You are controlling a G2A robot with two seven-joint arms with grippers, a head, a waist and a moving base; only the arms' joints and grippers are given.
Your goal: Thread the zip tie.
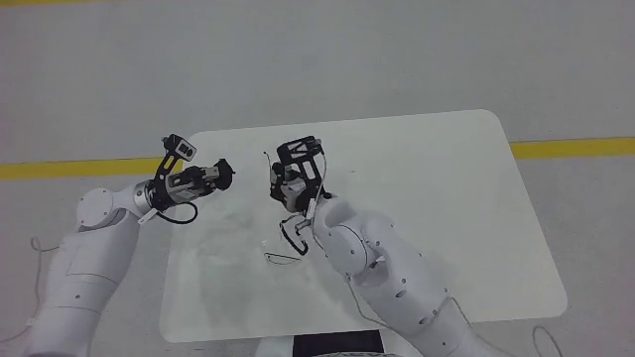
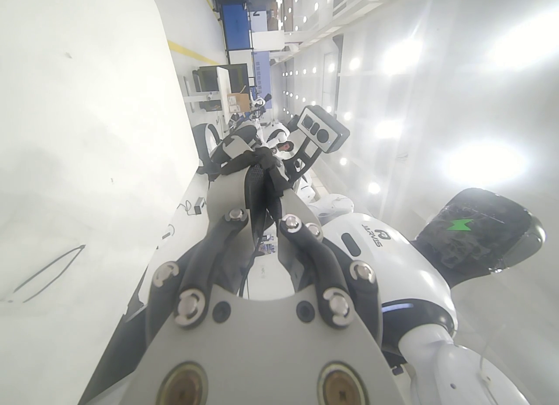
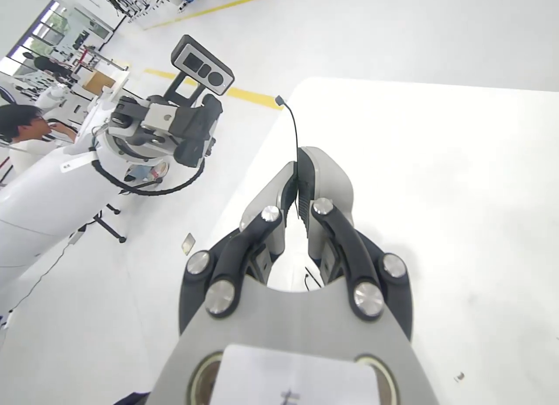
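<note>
My right gripper [image 3: 298, 188] is shut on a thin black zip tie [image 3: 294, 127]. The strap rises from between the fingers, and its small square head [image 3: 279, 99] stands free above the table's corner. From above, the same zip tie [image 1: 268, 167] shows as a fine line beside the right gripper [image 1: 282, 184] over the table's left part. The left gripper [image 1: 226, 172] hovers a short way to its left, pointing toward it, fingers shut on another thin black zip tie. In the left wrist view the left gripper [image 2: 261, 171] is shut, with the right gripper just beyond its tips.
A third thin zip tie, bent into a loop [image 2: 46, 275], lies on the white table [image 1: 446, 208] beneath the right arm, seen from above as a dark loop [image 1: 284, 250]. The table's left edge [image 1: 184, 238] is close to the left arm.
</note>
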